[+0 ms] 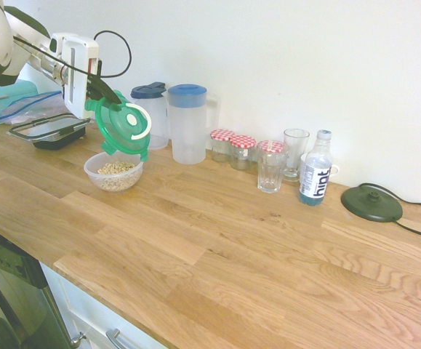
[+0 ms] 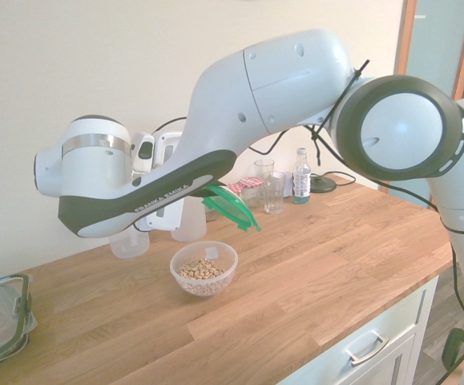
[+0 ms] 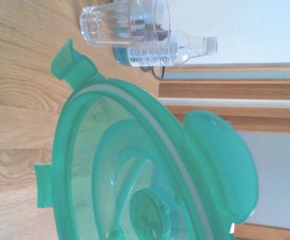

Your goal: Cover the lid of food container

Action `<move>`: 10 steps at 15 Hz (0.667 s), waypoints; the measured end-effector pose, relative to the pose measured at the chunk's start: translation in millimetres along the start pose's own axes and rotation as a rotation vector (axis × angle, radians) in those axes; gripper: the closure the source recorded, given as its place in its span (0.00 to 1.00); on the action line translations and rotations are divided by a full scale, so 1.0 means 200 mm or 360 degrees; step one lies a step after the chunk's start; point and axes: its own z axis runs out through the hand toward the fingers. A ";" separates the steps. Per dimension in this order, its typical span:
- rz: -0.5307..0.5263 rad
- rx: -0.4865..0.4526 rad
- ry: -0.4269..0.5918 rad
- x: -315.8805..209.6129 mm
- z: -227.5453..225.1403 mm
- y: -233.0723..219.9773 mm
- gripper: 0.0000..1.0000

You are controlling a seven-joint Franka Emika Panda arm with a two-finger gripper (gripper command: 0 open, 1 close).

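Green lid [image 1: 123,125] above clear bowl [image 1: 114,173]

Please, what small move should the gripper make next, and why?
Probably the gripper should tilt the green lid toward level while still above the bowl: the lid hangs steeply slanted from the gripper, and the bowl stands open beneath, grains showing.

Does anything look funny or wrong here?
Nothing's spilled or broken that I can see. The green lid looks odd, tipped steeply in the gripper, above the bowl of grains, so the bowl is uncovered.
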 end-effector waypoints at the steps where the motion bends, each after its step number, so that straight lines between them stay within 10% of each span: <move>1: 0.0001 -0.0014 0.0016 -0.02 0.00 -0.03 1.00; 10: 0.0000 -0.0083 0.0102 -0.23 -0.09 -0.12 1.00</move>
